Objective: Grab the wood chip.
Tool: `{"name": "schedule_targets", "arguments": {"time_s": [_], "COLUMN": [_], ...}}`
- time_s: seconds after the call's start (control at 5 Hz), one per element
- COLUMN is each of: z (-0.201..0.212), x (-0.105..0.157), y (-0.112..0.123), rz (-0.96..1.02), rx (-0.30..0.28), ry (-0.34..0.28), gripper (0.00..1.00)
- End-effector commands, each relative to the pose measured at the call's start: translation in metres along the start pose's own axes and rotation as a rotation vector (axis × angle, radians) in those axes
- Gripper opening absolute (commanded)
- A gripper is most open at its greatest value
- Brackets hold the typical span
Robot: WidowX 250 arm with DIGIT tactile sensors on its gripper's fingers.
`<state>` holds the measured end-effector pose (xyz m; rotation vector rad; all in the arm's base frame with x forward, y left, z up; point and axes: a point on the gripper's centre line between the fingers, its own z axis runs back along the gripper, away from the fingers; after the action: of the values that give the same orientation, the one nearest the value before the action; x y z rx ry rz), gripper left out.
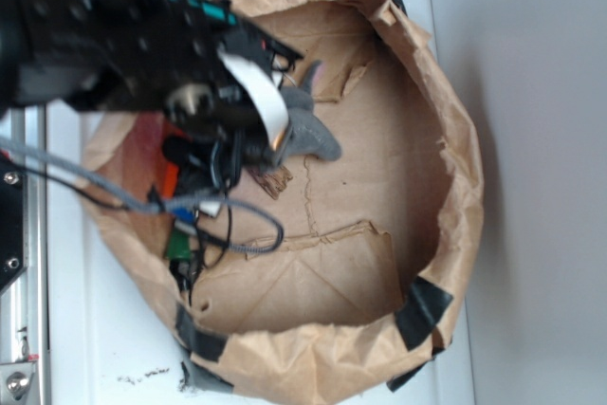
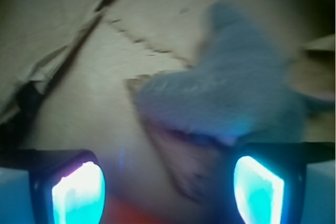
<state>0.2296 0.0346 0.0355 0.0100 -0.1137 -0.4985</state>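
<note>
1. The biggest risk, as I judge it, is a wrong grab. The grey plush elephant (image 1: 308, 130) lies partly over the wood chip (image 1: 275, 179), and in the wrist view the elephant (image 2: 231, 93) fills most of the space ahead of the end effector (image 2: 168, 190). Closing from this pose could catch the plush instead of the chip, or both together.

2. A smaller risk is a slip. The chip (image 2: 181, 161) looks thin, splintery and flat on the paper, so the fingers could skate over it or push it further under the elephant.

3. The orange toy carrot (image 1: 169, 177) shows just beside the arm, near the chip; a sideways nudge could drag it into the grasp.

4. The end effector is spread wide with nothing between its fingers (image 2: 79, 192); it hangs low over the bag floor, the chip lying between and just ahead of the two pads.

5. The working surface is a crumpled brown paper bag (image 1: 446, 187) rolled into a shallow basin, patched with black tape (image 1: 424, 312). Its creased, torn floor could snag a fingertip.

6. The bag sits on a white counter (image 1: 104, 348), a plain pale wall or floor beyond. The wrist view is blurred, so fine detail is uncertain.
</note>
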Motion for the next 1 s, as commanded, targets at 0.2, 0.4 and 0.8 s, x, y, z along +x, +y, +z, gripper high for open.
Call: {"name": "schedule_targets", "arguments": {"time_s": [0.2, 0.4, 0.8], "z": [0.014, 0.013, 0.006], "x": [0.045, 0.051, 0.055], "y": [0.001, 0.003, 0.014], "rz": [0.208, 0.221, 0.192], "rx": [-0.108, -0.083, -0.042], "ry": [-0.003, -0.007, -0.041], "gripper": [1.0, 1.0, 1.0]}}
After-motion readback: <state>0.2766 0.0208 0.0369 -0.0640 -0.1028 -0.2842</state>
